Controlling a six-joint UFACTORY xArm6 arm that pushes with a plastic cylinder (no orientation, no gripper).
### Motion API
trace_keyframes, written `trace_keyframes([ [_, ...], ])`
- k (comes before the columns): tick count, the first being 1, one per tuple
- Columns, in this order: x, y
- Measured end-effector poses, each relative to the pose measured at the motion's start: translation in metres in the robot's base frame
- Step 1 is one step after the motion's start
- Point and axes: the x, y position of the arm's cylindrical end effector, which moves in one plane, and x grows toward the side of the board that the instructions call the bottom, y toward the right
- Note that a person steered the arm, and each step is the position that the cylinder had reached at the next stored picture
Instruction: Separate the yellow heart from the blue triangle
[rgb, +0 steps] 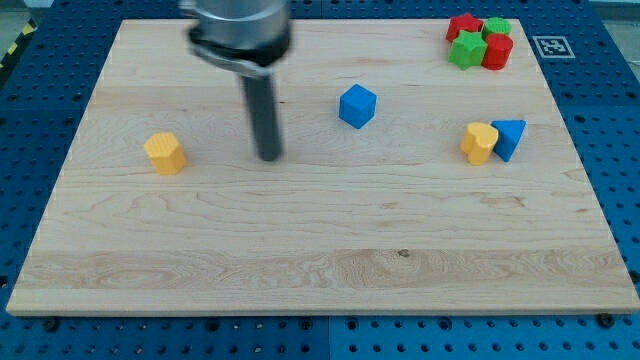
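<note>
The yellow heart (480, 142) sits at the view's right, touching the blue triangle (509, 138) on its right side. My tip (268, 157) rests on the board left of centre, far to the left of both. It stands between the yellow hexagonal block (165, 152) on its left and the blue cube (357, 105) up to its right, touching neither.
A cluster at the top right corner holds a red star (463, 25), a green star (466, 50), a green block (497, 26) and a red block (497, 51). The wooden board (320, 260) lies on a blue pegboard table.
</note>
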Motion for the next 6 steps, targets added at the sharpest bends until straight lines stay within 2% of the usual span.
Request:
trace_keyframes([
  [2, 0.029, 0.214],
  [3, 0.019, 0.288],
  [4, -0.008, 0.278],
  [6, -0.021, 0.122],
])
